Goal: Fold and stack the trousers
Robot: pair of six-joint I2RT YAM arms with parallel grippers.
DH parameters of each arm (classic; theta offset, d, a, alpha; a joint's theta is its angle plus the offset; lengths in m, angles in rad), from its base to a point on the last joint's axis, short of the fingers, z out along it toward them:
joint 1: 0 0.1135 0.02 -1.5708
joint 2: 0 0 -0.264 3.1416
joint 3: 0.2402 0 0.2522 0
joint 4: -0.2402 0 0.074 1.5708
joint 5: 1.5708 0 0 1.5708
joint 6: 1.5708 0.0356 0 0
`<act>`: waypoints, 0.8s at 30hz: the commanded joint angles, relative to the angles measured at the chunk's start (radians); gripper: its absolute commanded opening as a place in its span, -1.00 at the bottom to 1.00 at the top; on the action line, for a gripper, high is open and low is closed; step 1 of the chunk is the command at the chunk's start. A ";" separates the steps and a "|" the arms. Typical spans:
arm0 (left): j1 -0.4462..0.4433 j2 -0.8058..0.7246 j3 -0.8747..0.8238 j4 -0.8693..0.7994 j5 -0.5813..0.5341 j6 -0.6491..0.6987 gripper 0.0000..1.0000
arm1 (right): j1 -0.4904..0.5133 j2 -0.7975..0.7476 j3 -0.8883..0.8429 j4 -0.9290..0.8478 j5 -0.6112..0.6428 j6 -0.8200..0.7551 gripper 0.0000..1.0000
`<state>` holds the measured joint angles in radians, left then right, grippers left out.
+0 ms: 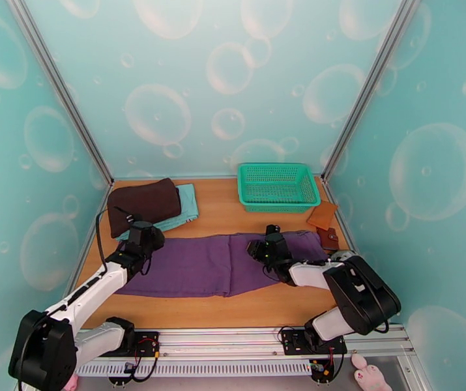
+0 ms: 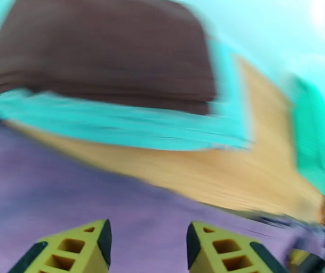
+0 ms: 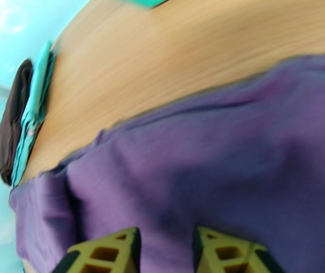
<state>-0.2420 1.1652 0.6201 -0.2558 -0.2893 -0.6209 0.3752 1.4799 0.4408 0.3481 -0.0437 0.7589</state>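
The purple trousers (image 1: 213, 265) lie flat and lengthwise across the middle of the table, with a fold line near their centre. My left gripper (image 1: 143, 241) hovers over their left end; in the left wrist view its yellow fingers (image 2: 78, 246) stand apart, and between them my left gripper (image 2: 147, 233) has just the purple fabric (image 2: 71, 192) below it. My right gripper (image 1: 266, 247) is over the right half of the trousers. In the right wrist view my right gripper (image 3: 166, 240) is open just above the purple cloth (image 3: 217, 169), holding nothing.
A dark brown folded cloth (image 1: 143, 202) lies on a light teal folded cloth (image 1: 188, 208) at the back left. A green basket (image 1: 277, 186) stands at the back right. Two small brown items (image 1: 324, 217) lie by the right wall. Bare wood runs along the front edge (image 1: 233, 311).
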 commanded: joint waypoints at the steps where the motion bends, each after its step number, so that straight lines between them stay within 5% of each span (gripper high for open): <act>1: 0.098 -0.002 -0.013 -0.070 -0.042 0.042 -0.02 | -0.039 -0.048 -0.009 -0.080 0.045 -0.081 -0.26; 8: 0.345 0.146 0.030 -0.031 -0.062 0.061 -0.02 | 0.102 -0.204 0.108 -0.114 0.091 -0.312 -0.21; 13: 0.447 0.275 0.097 0.012 -0.045 0.089 -0.08 | 0.102 -0.208 0.142 -0.089 -0.095 -0.429 -0.11; 18: 0.471 0.356 0.143 0.096 0.063 0.150 -0.13 | 0.064 -0.168 -0.001 0.148 -0.226 -0.415 -0.12; 24: 0.464 0.354 0.147 0.139 0.139 0.176 -0.14 | 0.020 -0.126 -0.005 0.163 -0.291 -0.393 -0.11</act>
<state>0.2237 1.5173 0.7498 -0.1768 -0.2150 -0.4843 0.4126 1.3373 0.4313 0.4309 -0.2703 0.3801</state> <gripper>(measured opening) 0.432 0.443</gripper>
